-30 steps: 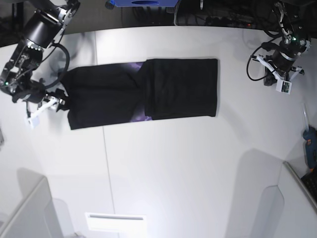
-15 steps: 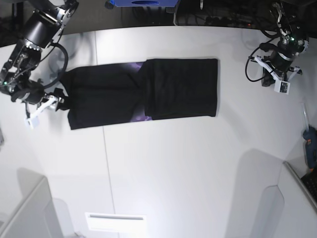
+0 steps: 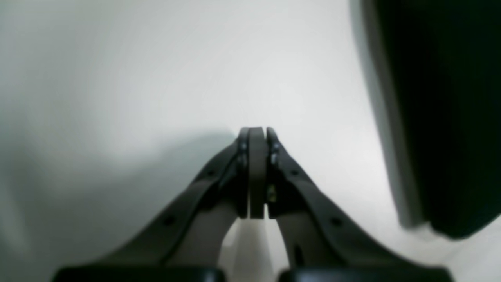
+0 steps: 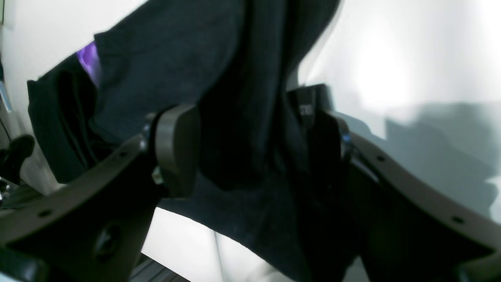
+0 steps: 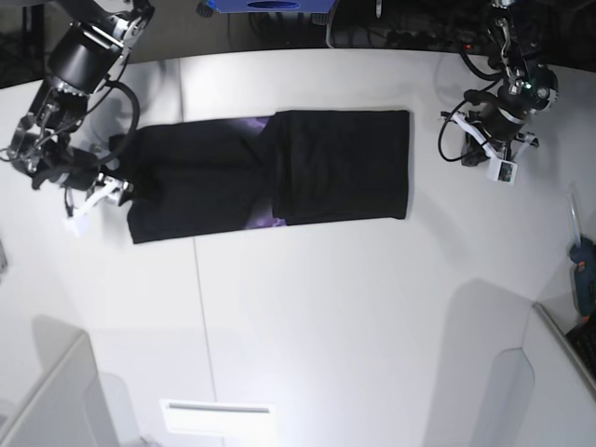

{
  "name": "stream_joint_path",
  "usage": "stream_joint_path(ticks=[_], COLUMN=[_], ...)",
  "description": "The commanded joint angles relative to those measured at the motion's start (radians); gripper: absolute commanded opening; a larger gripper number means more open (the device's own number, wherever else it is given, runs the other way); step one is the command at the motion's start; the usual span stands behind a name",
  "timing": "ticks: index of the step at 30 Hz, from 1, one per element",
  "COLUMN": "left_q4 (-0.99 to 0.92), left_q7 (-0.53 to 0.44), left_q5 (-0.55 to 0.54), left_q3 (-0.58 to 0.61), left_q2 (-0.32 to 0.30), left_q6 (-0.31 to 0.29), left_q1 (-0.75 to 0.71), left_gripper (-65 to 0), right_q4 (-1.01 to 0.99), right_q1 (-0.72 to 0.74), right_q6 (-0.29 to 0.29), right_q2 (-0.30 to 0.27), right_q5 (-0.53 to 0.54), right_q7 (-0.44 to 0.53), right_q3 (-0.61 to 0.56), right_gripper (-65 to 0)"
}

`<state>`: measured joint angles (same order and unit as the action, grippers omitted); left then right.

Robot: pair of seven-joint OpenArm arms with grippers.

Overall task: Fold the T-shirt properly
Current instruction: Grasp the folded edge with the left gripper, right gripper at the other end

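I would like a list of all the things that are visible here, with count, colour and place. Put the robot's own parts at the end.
T-shirt: one, black with a purple print showing at the fold, lying partly folded on the far middle of the table.
Table: one, white, fills most of the base view.
Blue object: one, at the table's right edge; too small to identify.
Left tool: one, dark, shut, empty, above bare table beside the T-shirt's edge.
Right tool: one, dark, open, its fingers on either side of the T-shirt's end.

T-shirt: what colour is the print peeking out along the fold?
Purple, against the black T-shirt; it shows best in the base view, along the folded edge mid-shirt.
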<state>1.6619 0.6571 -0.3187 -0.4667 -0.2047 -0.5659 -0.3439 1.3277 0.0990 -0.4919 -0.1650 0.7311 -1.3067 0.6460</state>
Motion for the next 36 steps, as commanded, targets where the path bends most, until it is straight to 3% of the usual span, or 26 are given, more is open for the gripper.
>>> stream_joint_path(ticks=[1,12,27,36], left_q4=[0.013,0.008,-0.036,-0.032], left_q7=[-0.021,-0.021,-0.023,-0.023], left_q5=[-0.010,-0.010,-0.010,-0.010], left_q3=[-0.004,-0.002,0.110,0.107], left_q2=[-0.011,-0.008,-0.002,0.011], left_q6=[-0.001,-0.001,0.004,0.004], left_q1=[0.001,0.012,0.033,0.032], left_gripper=[-65.0,-65.0,-65.0,-65.0], right_q4=[0.014,0.014,0.014,0.014], right_q1=[0.017,-0.054,-0.048,-0.051], right_q6=[-0.008,-0.009,-0.009,-0.008], right_q2=[-0.021,0.005,0.006,0.006], right_q5=[0.015,0.023,0.017,0.015], right_q7=[0.008,0.069,0.103,0.106], right_q3=[0.001,-0.110,-0.111,-0.114], right_gripper=[-24.6,-24.6,-24.8,-24.8])
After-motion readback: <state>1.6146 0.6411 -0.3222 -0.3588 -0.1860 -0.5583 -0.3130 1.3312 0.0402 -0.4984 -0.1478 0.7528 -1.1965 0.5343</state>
